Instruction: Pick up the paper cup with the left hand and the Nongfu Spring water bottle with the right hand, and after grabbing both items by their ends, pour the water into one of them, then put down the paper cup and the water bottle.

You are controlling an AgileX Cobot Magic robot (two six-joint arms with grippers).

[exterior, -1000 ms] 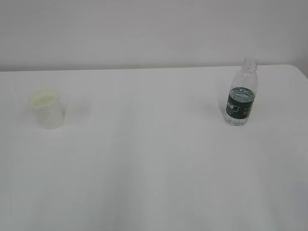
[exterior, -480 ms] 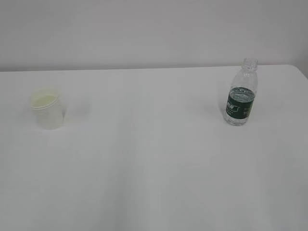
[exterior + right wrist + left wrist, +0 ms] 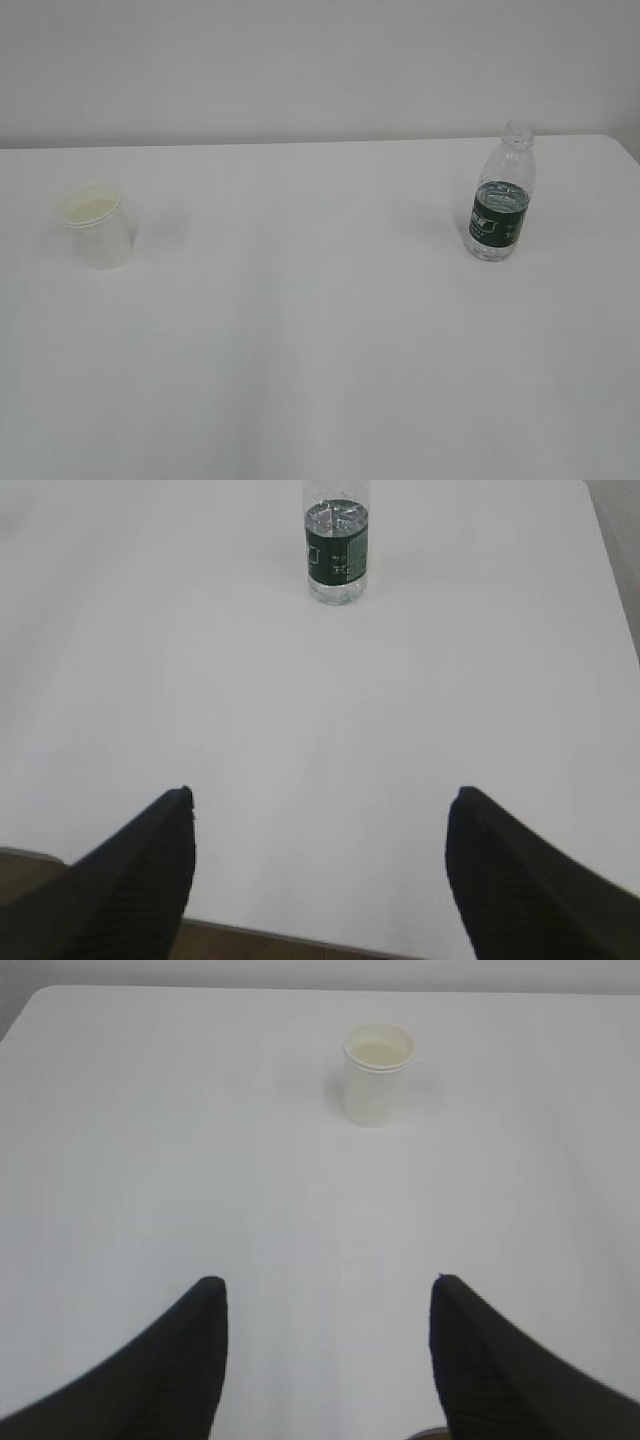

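paper cup (image 3: 97, 226) upright at table left, Nongfu Spring water bottle (image 3: 501, 197) right (uncapped), both hands' fingers (image 3: 165, 1360) spread, empty

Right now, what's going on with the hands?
Left hand open, empty. Right hand open, empty. Paper cup, water bottle upright, untouched. Nothing between.

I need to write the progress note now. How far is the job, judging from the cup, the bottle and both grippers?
It could be the very start or the end. The paper cup and the uncapped Nongfu Spring water bottle stand upright and far apart on the white table. The left gripper and right gripper are open, empty and well short of them. Water shows in the bottle; the cup's contents are unclear.
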